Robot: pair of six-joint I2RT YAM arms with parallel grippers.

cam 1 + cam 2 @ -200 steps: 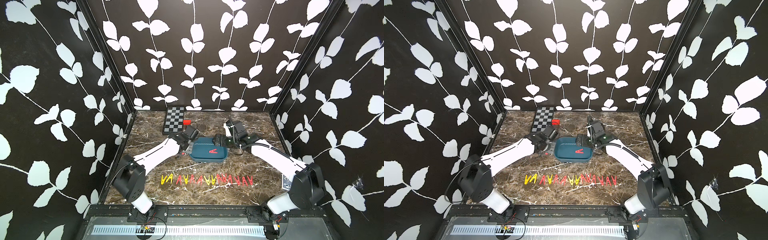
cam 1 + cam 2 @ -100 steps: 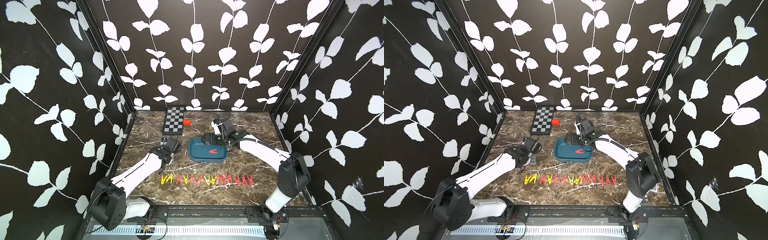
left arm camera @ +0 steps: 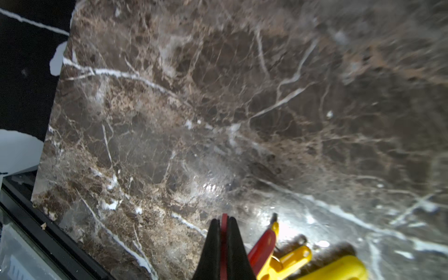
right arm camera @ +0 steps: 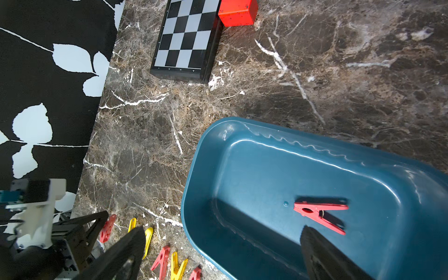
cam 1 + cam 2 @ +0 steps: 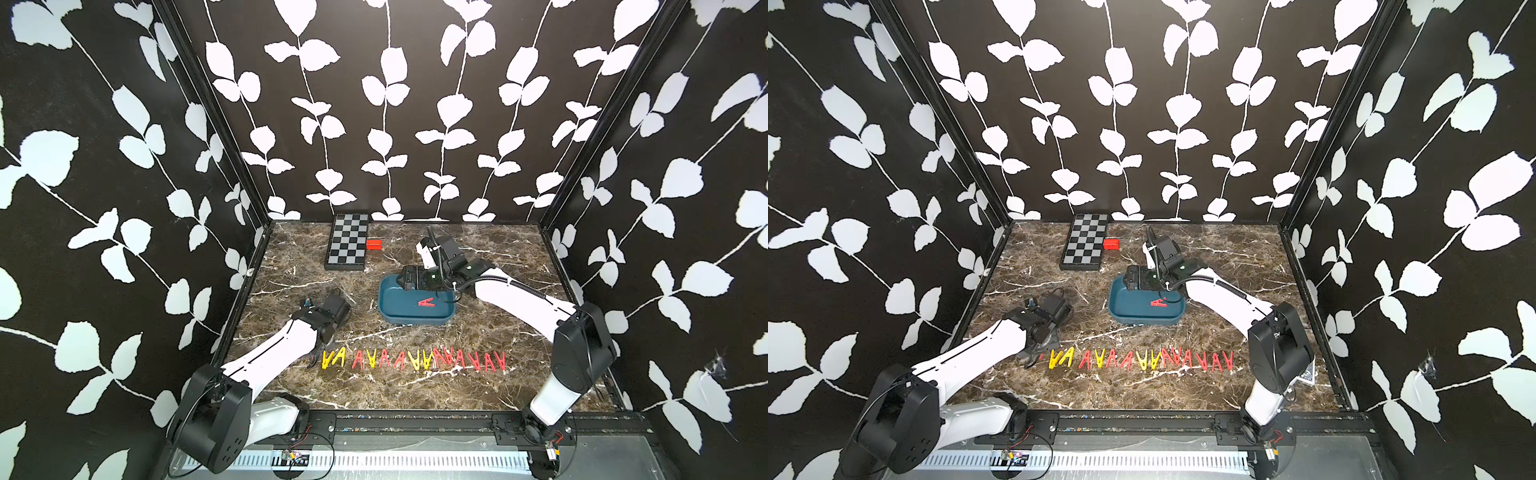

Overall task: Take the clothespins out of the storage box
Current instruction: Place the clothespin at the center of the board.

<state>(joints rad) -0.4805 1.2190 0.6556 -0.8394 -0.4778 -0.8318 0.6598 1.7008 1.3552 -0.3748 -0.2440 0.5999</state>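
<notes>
Left gripper (image 3: 223, 221) pinches a red clothespin (image 3: 224, 242) at the row (image 5: 417, 358)'s left end, lower centre in both top views, apparently to extend the line. Right gripper (image 4: 224, 231), spread wide, hangs over the blue box (image 5: 399, 301) mid-frame, lining up its last clothespin (image 5: 426, 302).

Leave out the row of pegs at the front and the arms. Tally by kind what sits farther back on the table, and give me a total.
storage box: 1
clothespin lying in the box: 1
checkered board: 1
red block: 1
Total: 4
</notes>
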